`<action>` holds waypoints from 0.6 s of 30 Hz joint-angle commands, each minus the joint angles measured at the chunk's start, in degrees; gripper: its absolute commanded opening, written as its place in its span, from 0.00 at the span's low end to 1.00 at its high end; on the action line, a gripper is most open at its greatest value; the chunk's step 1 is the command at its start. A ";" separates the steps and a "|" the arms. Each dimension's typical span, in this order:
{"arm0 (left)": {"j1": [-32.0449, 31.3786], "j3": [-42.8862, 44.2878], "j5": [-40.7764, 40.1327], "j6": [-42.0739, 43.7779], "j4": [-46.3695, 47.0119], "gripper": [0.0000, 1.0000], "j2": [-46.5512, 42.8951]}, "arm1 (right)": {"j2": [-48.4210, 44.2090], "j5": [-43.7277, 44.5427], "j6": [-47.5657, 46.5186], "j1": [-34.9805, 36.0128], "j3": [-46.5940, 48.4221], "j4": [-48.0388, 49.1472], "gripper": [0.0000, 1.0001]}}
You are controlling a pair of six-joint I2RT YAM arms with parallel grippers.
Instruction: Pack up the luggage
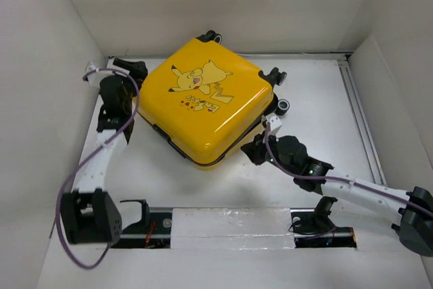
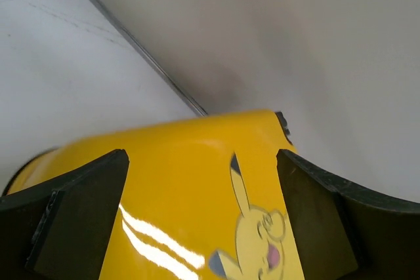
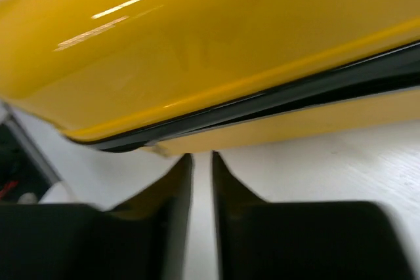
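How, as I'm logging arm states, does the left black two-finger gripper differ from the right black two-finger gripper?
The left black two-finger gripper stands wide open; the right black two-finger gripper is nearly closed, showing only a slit. The left gripper sits at the yellow hard-shell suitcase's far-left corner; the right gripper sits low beside its black zipper band, near-right. Neither holds anything.

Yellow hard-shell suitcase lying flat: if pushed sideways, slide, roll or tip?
Probably slides: the yellow hard-shell suitcase lies flat on its shell, caster wheels at the side. The glossy shell looks slippery to grip. Low and wide, so unlikely to tip.
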 commanded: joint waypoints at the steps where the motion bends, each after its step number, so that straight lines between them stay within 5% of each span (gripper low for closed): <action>1: 2.31 12.99 10.16 -0.63 2.14 0.92 9.77 | 2.38 7.23 3.11 -2.01 5.15 -1.11 0.14; 4: 2.84 25.58 11.54 4.70 -7.41 0.91 22.51 | 2.91 10.41 5.13 -3.51 5.78 -4.82 0.01; 9: 2.84 55.62 14.09 15.27 -26.16 0.92 43.16 | 4.84 10.94 6.19 -8.07 4.73 -4.83 0.02; 18: 6.88 64.19 24.91 16.60 -30.91 0.91 58.38 | 10.90 7.53 6.89 -14.32 4.11 -1.85 0.01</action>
